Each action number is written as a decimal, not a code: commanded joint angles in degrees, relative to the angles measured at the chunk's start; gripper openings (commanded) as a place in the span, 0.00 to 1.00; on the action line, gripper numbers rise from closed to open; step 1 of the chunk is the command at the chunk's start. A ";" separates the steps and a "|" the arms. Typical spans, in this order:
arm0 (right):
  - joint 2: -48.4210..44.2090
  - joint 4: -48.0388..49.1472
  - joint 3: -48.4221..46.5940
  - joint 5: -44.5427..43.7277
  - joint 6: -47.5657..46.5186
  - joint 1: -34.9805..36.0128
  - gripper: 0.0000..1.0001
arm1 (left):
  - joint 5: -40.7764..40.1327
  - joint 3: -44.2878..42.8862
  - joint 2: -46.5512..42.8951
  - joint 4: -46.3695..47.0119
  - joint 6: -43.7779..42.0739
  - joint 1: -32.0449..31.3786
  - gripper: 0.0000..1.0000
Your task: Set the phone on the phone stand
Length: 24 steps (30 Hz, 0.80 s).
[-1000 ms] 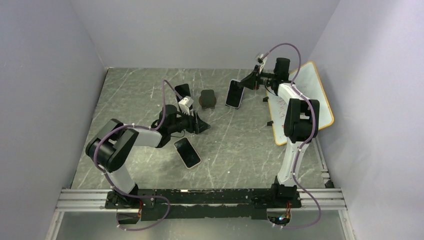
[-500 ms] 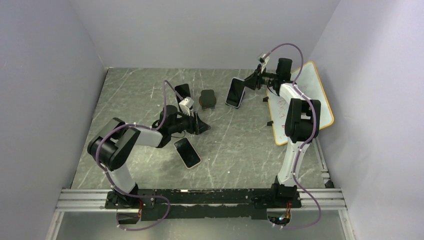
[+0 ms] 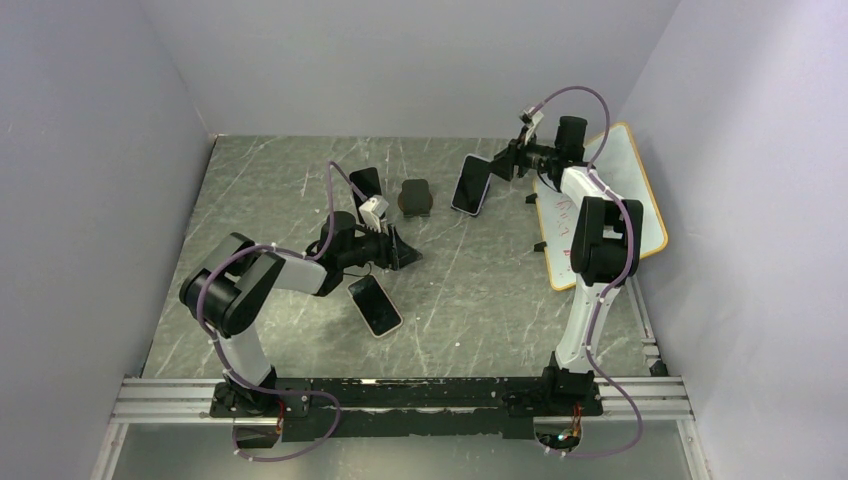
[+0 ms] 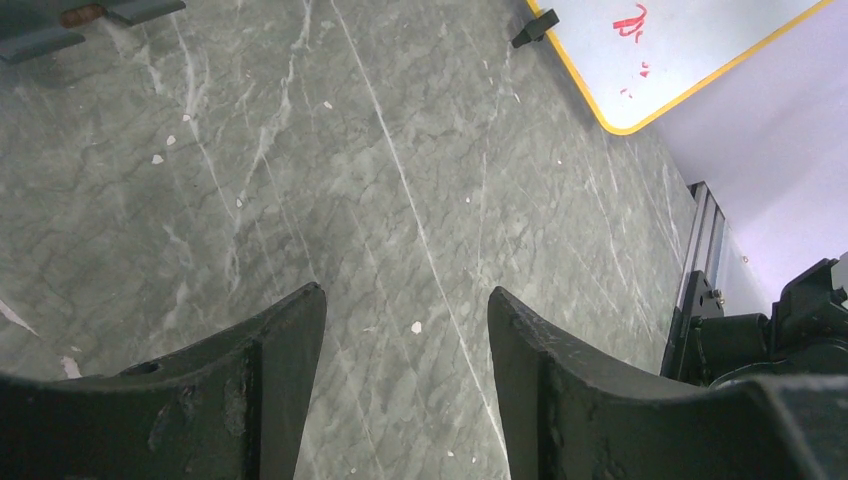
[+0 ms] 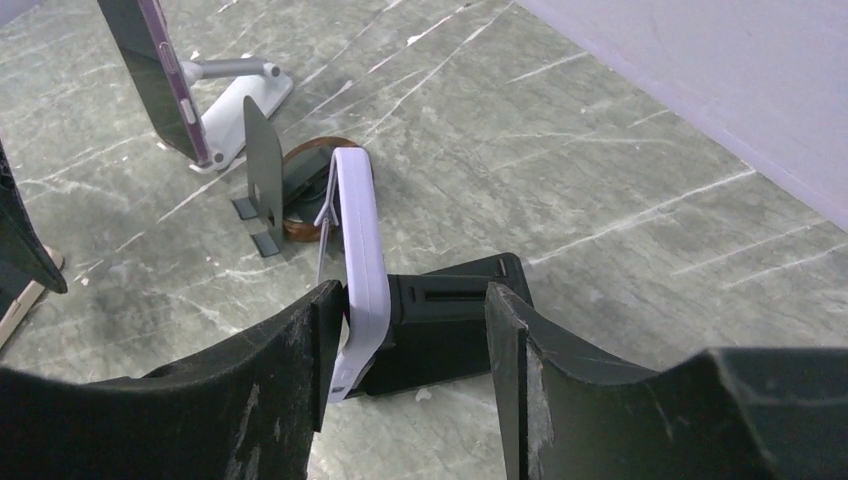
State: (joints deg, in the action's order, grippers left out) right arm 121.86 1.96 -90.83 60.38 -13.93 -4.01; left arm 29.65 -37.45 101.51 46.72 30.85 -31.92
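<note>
A lavender-cased phone (image 5: pixel 362 250) stands tilted against a black phone stand (image 5: pixel 455 310); in the top view this phone (image 3: pixel 470 185) is at the back centre-right. My right gripper (image 5: pixel 412 298) is open at the phone's upper end, with its left finger next to the phone's edge; it also shows in the top view (image 3: pixel 498 166). My left gripper (image 4: pixel 405 300) is open and empty over bare table, near the table's middle in the top view (image 3: pixel 404 252). A second phone (image 3: pixel 375 305) lies flat just in front of the left gripper.
A third phone (image 5: pixel 150 70) leans on a white stand (image 5: pixel 245 100) at the back. A round brown stand (image 3: pixel 415 197) sits between the two stands. A yellow-rimmed whiteboard (image 3: pixel 610 195) lies along the right wall. Grey walls close in the table.
My right gripper has drawn back a little to the right, away from the lavender phone, which stays leaning on the black stand. The left arm has barely moved.
</note>
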 commanded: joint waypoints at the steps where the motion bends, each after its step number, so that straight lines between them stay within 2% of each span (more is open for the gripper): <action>1: -0.85 2.55 0.26 -3.25 1.26 -1.75 0.60 | 1.03 -0.43 -0.25 2.94 0.17 0.00 0.65; 2: -1.14 3.49 0.55 -3.33 2.17 -1.95 0.75 | 0.90 -0.36 -0.45 2.94 0.17 -0.04 0.65; 3: -1.36 4.27 0.78 -3.23 2.65 -2.03 0.78 | 0.70 -0.34 -0.53 2.82 0.03 -0.07 0.65; 11: -2.97 8.63 0.16 -3.31 6.23 -2.97 0.81 | -1.08 0.39 -3.36 1.39 -1.17 -0.10 0.66; 12: -3.15 8.69 -0.14 -3.45 6.32 -3.01 0.87 | -1.38 0.56 -3.80 1.16 -1.37 -0.12 0.66; 17: -4.23 9.21 -1.13 -4.74 6.84 -3.02 0.89 | -3.06 1.62 -5.90 1.00 -1.67 -0.16 0.67; 20: -6.47 16.16 1.95 -5.38 10.38 -3.10 0.90 | -4.65 2.26 -7.41 0.56 -1.76 -0.15 0.68; 24: -10.62 32.08 9.04 -7.47 20.57 -3.11 0.95 | -7.50 2.34 -10.94 -1.91 -1.82 -0.09 0.69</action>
State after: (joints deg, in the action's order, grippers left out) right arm 116.66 16.78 -86.85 55.24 -3.07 -6.44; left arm 25.82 -35.59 94.65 46.06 30.22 -31.92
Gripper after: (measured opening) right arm 0.938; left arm 0.685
